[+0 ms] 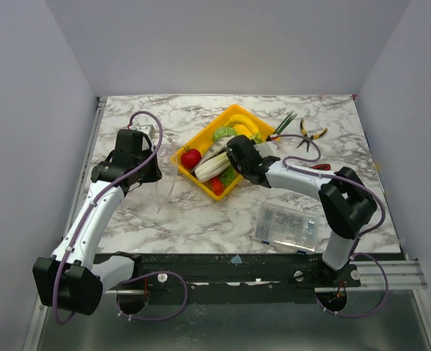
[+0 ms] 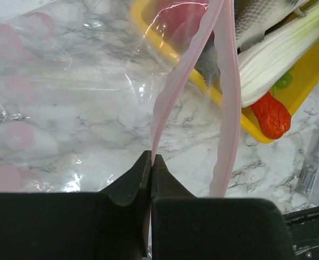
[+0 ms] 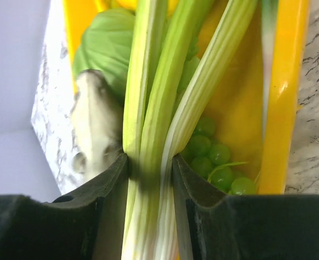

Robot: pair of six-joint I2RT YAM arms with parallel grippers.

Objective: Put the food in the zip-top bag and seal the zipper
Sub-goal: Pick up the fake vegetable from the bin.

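Top external view: a clear parts box (image 1: 287,224) lies nearest on the worktop (image 1: 200,216), pliers (image 1: 312,133) farthest. Between them, the right pincer (image 3: 151,162) grips the celery (image 3: 148,81) in the yellow tray (image 3: 286,108). Left of the tray, the left pincer (image 2: 151,161) is closed tight on the bag's (image 2: 51,81) pink zipper (image 2: 173,92).

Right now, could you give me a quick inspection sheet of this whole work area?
Surface: white marble-patterned table.
Job's things: celery, tomato and bananas in the yellow tray; clear bag beside it, zipper strip unsealed.
Clutter: pliers, box of small parts.
Pincers: left pincer shut on the zipper strip; right pincer closed around the celery.
Cables: purple cable loops along each arm.
Surroundings: plain grey walls.
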